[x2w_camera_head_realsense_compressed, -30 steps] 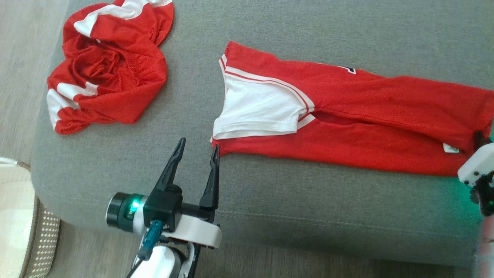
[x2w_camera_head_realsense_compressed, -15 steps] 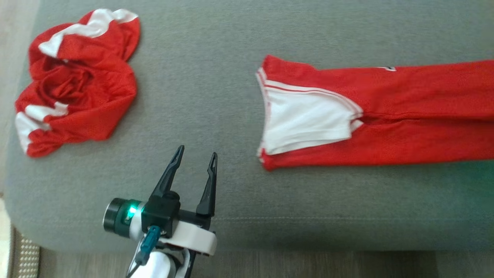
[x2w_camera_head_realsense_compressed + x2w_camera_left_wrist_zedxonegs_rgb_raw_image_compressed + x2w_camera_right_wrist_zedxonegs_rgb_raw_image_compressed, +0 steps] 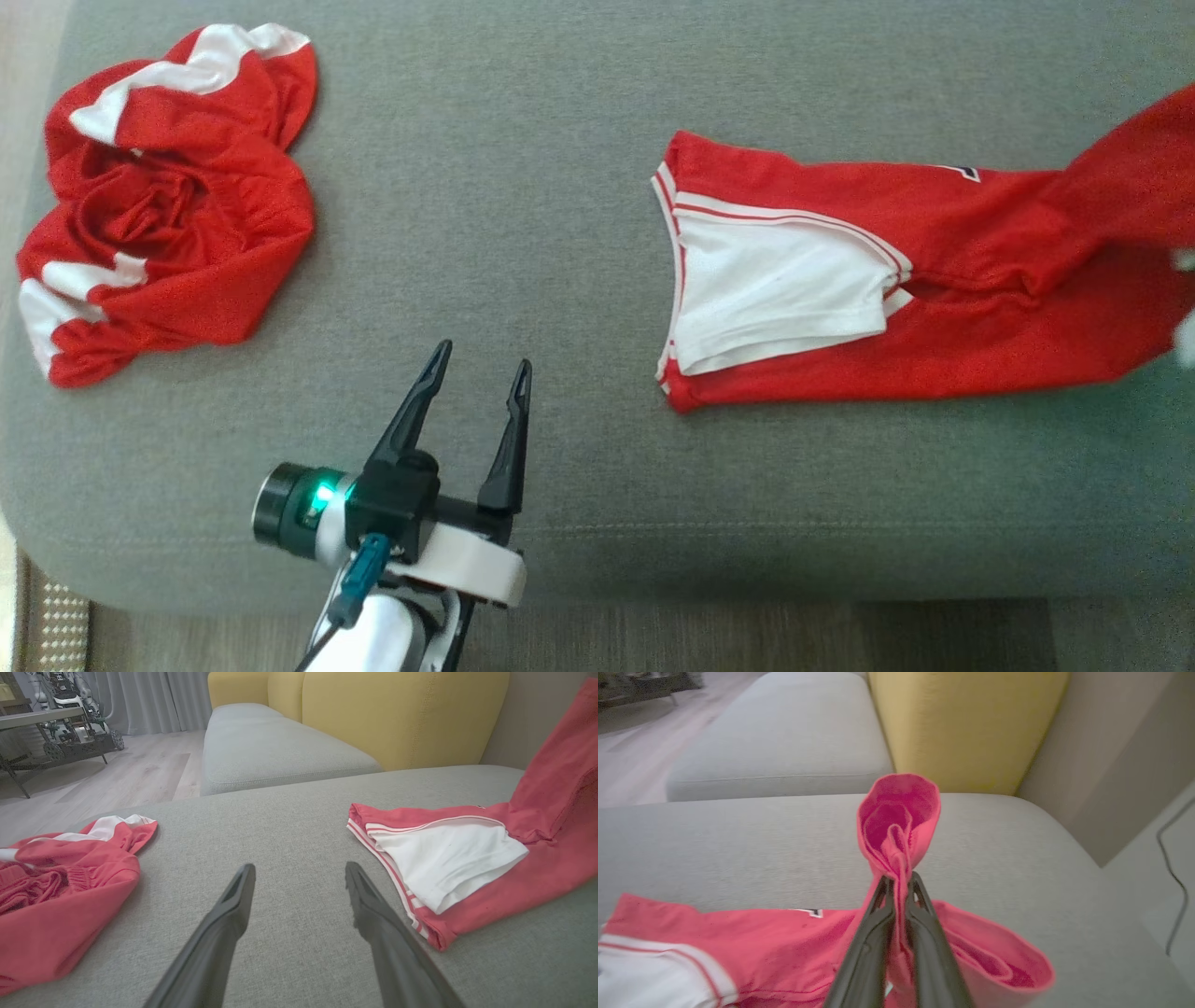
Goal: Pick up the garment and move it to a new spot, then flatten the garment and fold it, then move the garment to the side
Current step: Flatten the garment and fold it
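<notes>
The garment [image 3: 887, 280] is a red shirt with a white sleeve, lying lengthwise on the right half of the grey cushion [image 3: 513, 140]. Its right end rises off the cushion toward the head view's right edge. In the right wrist view my right gripper [image 3: 900, 878] is shut on a bunched red fold of the garment [image 3: 761, 938], which puffs up above the fingertips. My left gripper [image 3: 481, 357] stands open near the cushion's front edge, left of the garment's white sleeve and apart from it. In the left wrist view the left gripper [image 3: 300, 868] holds nothing, and the garment [image 3: 467, 858] lies to its right.
A second red and white garment [image 3: 168, 205] lies crumpled at the cushion's far left, also the crumpled garment [image 3: 60, 891]. Bare grey cushion spans the middle. A yellow backrest [image 3: 397, 714] stands behind, with another grey seat [image 3: 271, 746] and wooden floor beyond.
The head camera has shifted. My right gripper has shut on the garment's right end, and that end now rises off the cushion with wrinkles beside it. The left gripper stays open.
</notes>
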Controlling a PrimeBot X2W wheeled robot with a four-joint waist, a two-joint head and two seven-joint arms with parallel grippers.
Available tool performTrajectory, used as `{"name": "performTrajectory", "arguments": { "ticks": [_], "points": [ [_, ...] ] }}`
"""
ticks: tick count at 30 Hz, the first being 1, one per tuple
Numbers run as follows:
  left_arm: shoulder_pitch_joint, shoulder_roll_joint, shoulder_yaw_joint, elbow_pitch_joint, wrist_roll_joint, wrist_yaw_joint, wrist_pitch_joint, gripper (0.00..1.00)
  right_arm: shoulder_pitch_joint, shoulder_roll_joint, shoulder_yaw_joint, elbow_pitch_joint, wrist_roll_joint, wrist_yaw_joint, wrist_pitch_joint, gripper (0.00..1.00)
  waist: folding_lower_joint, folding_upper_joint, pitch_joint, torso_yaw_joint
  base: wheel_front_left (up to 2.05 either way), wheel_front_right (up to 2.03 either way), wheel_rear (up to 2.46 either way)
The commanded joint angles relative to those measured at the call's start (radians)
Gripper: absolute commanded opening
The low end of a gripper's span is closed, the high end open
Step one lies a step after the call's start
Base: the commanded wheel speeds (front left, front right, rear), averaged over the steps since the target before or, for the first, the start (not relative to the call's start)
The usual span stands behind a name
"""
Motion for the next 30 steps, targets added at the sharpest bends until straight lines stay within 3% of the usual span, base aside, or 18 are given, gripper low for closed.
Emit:
{"name": "performTrajectory", "arguments": {
  "ticks": [1,6,10,19,30],
  "points": [
    [-0.034,-0.009,0.036,-0.025,0.008,-0.005,-0.012,1.00,0.012,0.002,0.042,-0.063,0.014,0.000,0.011,0.00,0.0000,0.0000,0.000,0.009,0.00,0.00,0.00],
    [-0.039,-0.022,0.042,-0.018,0.007,-0.013,-0.012,1.00,0.041,0.057,0.161,-0.131,0.058,0.000,0.030,0.00,0.0000,0.0000,-0.003,0.034,0.00,0.00,0.00],
    [-0.043,-0.028,0.042,-0.015,0.009,-0.019,-0.012,1.00,0.030,0.070,0.201,-0.115,0.084,0.000,0.018,0.00,0.0000,0.0000,-0.005,0.050,0.00,0.00,0.00],
    [-0.046,-0.042,0.038,-0.006,0.012,-0.033,-0.012,1.00,-0.039,0.074,0.337,0.067,0.233,0.000,-0.093,0.00,0.0000,0.0000,-0.003,0.113,0.00,0.00,0.00],
    [-0.044,-0.055,0.041,0.013,0.001,-0.039,-0.012,1.00,-0.068,0.075,0.469,0.229,0.236,0.000,-0.172,0.00,0.0000,0.0000,-0.003,0.180,0.00,0.00,0.00]
  ]
}}
